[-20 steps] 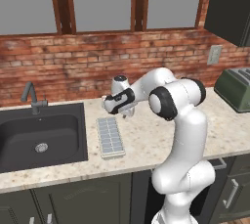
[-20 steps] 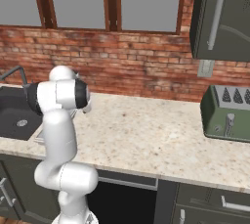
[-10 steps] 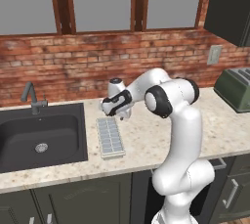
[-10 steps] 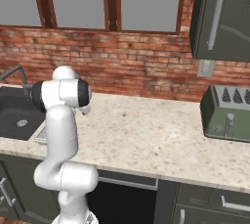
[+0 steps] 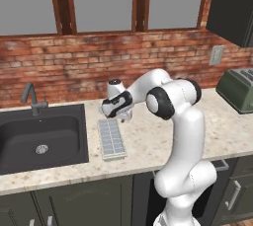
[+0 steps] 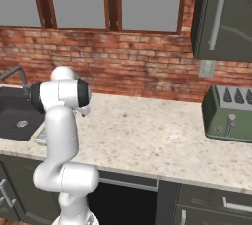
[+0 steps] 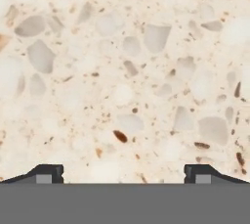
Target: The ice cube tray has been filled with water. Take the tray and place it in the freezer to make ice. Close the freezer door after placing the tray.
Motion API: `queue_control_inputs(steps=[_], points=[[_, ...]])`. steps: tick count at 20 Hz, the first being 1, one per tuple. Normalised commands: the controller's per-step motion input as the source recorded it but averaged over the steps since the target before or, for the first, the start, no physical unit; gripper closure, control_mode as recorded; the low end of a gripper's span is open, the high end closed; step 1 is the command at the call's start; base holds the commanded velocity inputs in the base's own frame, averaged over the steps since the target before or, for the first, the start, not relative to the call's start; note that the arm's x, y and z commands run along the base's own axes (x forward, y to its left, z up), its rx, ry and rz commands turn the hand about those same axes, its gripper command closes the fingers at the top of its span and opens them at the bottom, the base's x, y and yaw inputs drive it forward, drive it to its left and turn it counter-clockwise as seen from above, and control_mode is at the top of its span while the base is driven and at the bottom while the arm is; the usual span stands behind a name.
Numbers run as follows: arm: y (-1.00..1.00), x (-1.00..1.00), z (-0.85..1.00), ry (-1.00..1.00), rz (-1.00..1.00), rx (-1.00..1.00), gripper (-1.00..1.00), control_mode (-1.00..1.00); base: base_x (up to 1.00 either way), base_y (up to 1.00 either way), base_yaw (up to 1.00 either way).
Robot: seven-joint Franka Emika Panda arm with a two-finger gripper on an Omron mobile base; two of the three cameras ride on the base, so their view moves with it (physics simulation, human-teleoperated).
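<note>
Pale grey tray [image 5: 111,138]; speckled beige counter [image 5: 148,141]; red brick wall [image 5: 74,67].

The ice cube tray [image 5: 110,138] lies flat on the speckled stone counter [image 5: 148,141], just beside the right edge of the dark sink [image 5: 42,138]. It is a pale grey-white rectangle with two rows of small square cells, its long side running away from the counter's front edge toward the brick wall [image 5: 74,67], its near end angled slightly to the right. From the right base view a sliver of the tray [image 6: 42,134] shows behind the arm.
</note>
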Motion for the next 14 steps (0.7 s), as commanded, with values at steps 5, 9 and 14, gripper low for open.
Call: queue_control_inputs(steps=[5, 9, 14], points=[[0.15, -0.89, -0.39, 0.00, 0.04, 0.00, -1.00, -1.00, 0.00, 0.00, 0.00], [0.14, -0.91, -0.32, 0.00, 0.04, 0.00, -1.00, -1.00, 0.00, 0.00, 0.00], [0.14, -0.84, -0.28, 0.00, 0.04, 0.00, -1.00, -1.00, 0.00, 0.00, 0.00]])
